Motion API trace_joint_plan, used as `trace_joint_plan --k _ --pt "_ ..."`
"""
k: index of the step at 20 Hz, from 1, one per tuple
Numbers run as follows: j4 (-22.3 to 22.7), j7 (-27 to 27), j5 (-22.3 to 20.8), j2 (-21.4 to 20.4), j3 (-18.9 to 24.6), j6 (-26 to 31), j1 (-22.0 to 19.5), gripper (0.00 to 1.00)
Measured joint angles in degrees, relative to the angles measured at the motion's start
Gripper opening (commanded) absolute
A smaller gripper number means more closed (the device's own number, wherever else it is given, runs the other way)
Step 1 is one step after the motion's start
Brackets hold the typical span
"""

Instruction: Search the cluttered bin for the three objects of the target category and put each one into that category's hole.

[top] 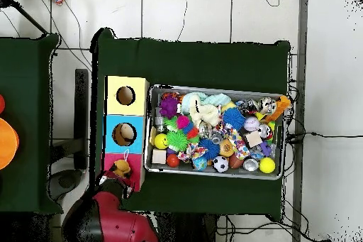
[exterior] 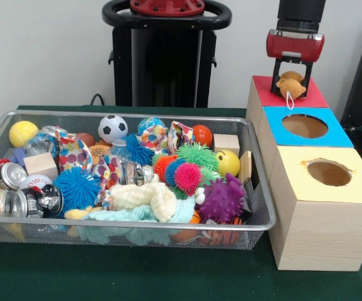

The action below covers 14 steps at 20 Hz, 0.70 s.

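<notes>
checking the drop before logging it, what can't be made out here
- Red-surround hole: front view, hidden behind the claw and its tan plush toy; overhead, covered by them too.
- Claw grip: shut or loosening, unclear in both views.
- Wire bin's lower layers: buried under clutter.

front view low and close across the table, overhead view high, straight down; shared: wire bin [exterior: 130, 226] [top: 216, 86].

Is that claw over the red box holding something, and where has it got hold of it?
Yes: the claw grips a small tan-orange plush toy around its upper part, above the red-surround hole.
</notes>
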Motion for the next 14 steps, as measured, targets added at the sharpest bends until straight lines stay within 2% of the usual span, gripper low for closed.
trace_joint_plan --k 14 --pt "0.1 0.0 -1.9 -0.4 0.7 0.1 -1.2 1.00"
